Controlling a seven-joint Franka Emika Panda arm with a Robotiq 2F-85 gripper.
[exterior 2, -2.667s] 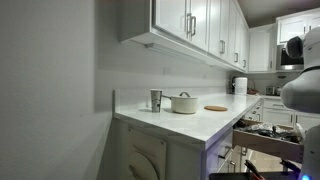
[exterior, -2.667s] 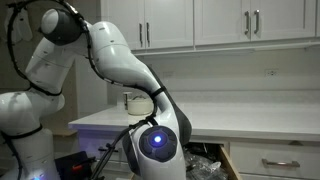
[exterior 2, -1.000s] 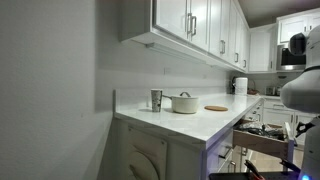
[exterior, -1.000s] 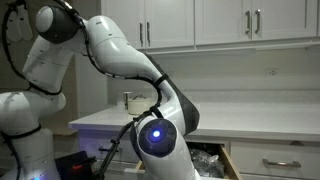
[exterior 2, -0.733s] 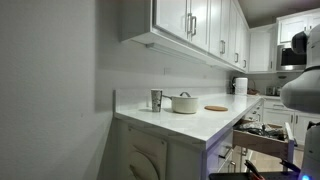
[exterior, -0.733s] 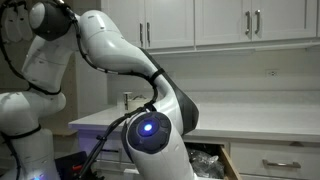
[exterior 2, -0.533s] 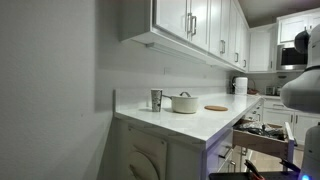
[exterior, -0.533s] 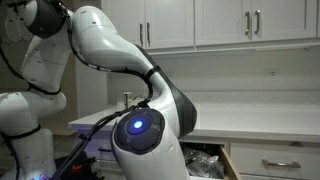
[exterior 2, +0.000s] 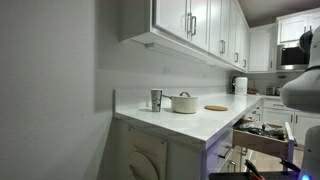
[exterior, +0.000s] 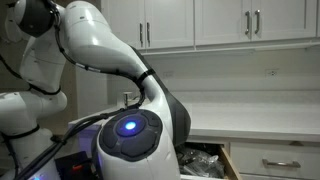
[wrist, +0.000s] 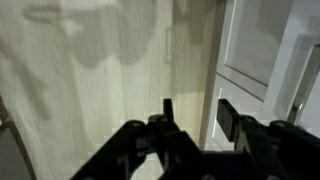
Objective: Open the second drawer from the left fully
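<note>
Your arm [exterior: 105, 55] fills the left and middle of an exterior view, with a round blue light low in the frame. Just to the right of it, at the bottom, is the second drawer from the left [exterior: 206, 164]. It is pulled out, and dark, mixed-up things lie inside it. How far out it is, you cannot tell from here. To its right is a wider white drawer [exterior: 275, 163] with a silver bar handle, and that one is closed.

In an exterior view the same open drawer [exterior 2: 258, 141] sticks out from under the counter [exterior 2: 185, 127] at the lower right of the frame. On the counter, in the middle of the frame, stand a cup [exterior 2: 156, 99], a white pot [exterior 2: 184, 102] just beside it, and a round wooden board [exterior 2: 216, 107] further right.

In the wrist view your hand [wrist: 197, 108] comes in from the bottom. Its two dark fingers [wrist: 228, 115] stand a little apart. A pale wood surface [wrist: 90, 80] shows in the gap, and the hand has hold of nothing. A white panel [wrist: 255, 45] is in the upper right of that frame. You cannot tell which cabinet front it is.
</note>
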